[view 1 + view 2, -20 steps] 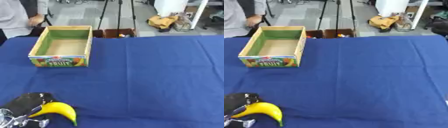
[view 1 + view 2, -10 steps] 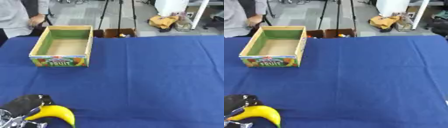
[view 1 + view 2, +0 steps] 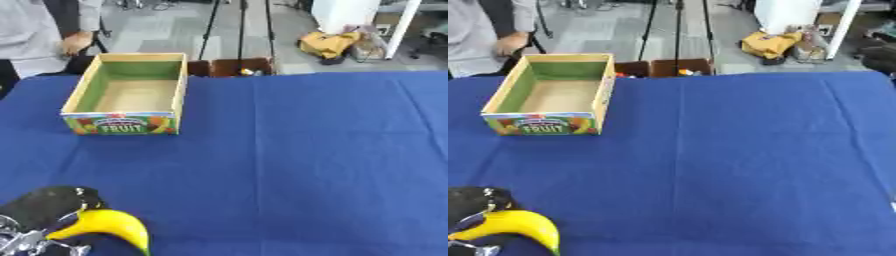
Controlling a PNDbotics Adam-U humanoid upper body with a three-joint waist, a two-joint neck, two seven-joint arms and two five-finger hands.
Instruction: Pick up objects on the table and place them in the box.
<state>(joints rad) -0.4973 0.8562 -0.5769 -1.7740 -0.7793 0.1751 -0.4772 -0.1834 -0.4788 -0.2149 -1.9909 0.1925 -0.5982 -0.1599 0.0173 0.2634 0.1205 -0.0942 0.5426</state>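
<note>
A banana (image 3: pixel 109 225) is held curled in the left hand (image 3: pixel 44 215) at the near-left table corner, well apart from the empty fruit box (image 3: pixel 131 95); it could be dropped short if it slides during the carry

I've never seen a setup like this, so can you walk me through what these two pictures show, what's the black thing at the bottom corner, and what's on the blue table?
Both pictures come from one stereo camera in a humanoid robot's head, looking down at its work: a left eye view and a right eye view of the same moment. The black shape with silver parts at the lower left is the robot's left hand. It holds a yellow curved banana, though how its fingers sit on the fruit is hard to make out. The surface is a table under a blue cloth. On the far left of it stands an open cardboard box with a green inside and a FRUIT label; it looks empty. The right hand is not visible.
</note>
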